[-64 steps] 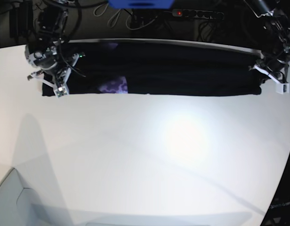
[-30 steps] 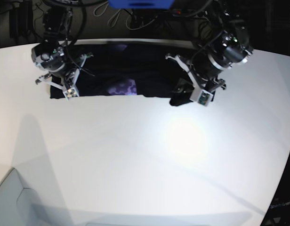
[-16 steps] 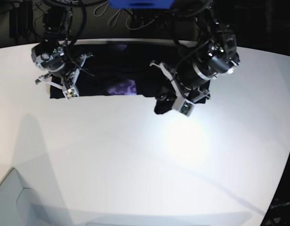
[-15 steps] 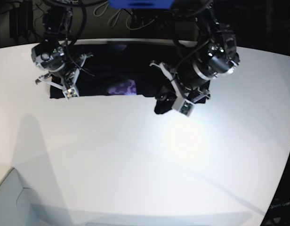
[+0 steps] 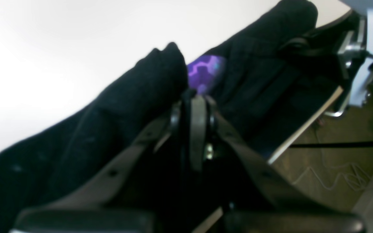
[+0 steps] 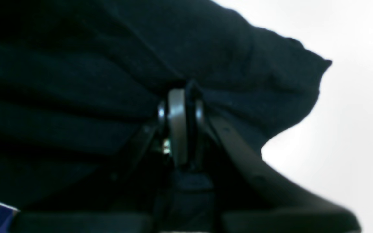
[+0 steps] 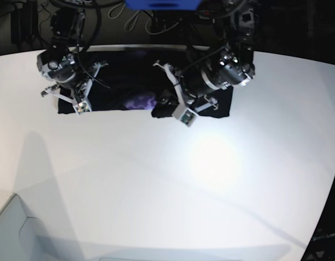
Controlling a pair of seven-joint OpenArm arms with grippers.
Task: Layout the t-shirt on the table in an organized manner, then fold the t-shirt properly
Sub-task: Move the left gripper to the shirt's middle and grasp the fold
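Observation:
The black t-shirt [image 7: 118, 81] lies bunched along the far edge of the white table [image 7: 167, 185], its purple patch [image 7: 139, 101] showing near the middle. My left gripper [image 7: 175, 111] is shut on the shirt's right end and holds it over the middle of the cloth. The left wrist view shows the closed left gripper [image 5: 194, 97] pinching black t-shirt cloth [image 5: 131, 100] just before the purple patch [image 5: 204, 71]. My right gripper [image 7: 78, 105] is shut on the shirt's left end. In the right wrist view the right gripper [image 6: 180, 94] clamps a fold of the t-shirt [image 6: 108, 64].
Behind the table's far edge [image 7: 156, 48] hang cables and a blue object [image 7: 162, 4]. A pale box corner [image 7: 10, 228] sits at the lower left. In the left wrist view the table edge [image 5: 306, 126] drops off to the floor [image 5: 335, 168].
My left arm has swept from the far right towards the left, carrying the shirt's right end over the middle. The right arm has stayed at the left end.

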